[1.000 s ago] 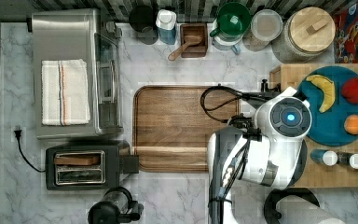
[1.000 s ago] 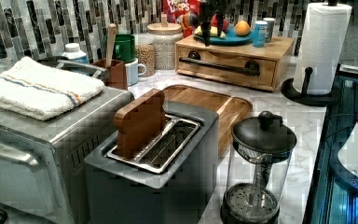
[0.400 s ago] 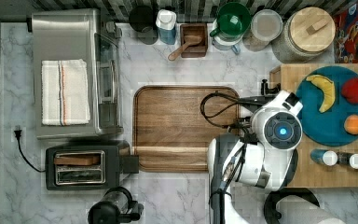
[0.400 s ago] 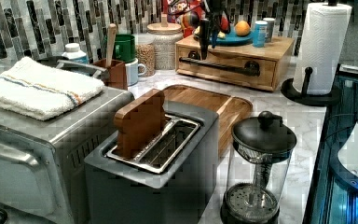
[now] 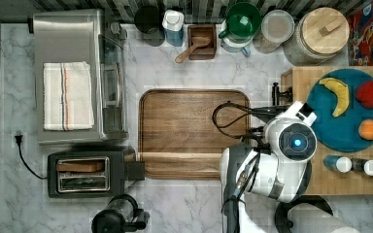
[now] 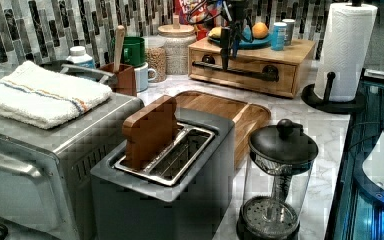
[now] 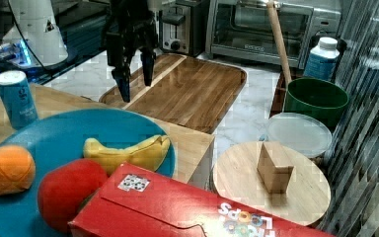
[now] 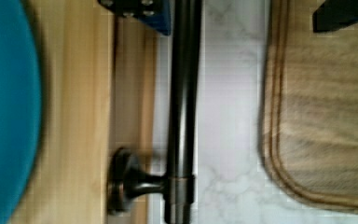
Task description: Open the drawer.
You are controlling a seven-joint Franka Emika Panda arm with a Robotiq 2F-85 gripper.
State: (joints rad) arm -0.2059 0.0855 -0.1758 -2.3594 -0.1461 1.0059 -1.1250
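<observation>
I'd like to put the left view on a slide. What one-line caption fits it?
Robot gripper open, fingers lowering toward the black bar handle of the closed bamboo drawer on a crowded kitchen counter.

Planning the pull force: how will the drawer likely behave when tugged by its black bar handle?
The drawer looks like stiff wood, and its handle a rigid metal bar, so little flex is likely. The unit carries a loaded blue plate and bottles on top, which probably helps it stay put. The round bar may be slippery for the pincer.
</observation>
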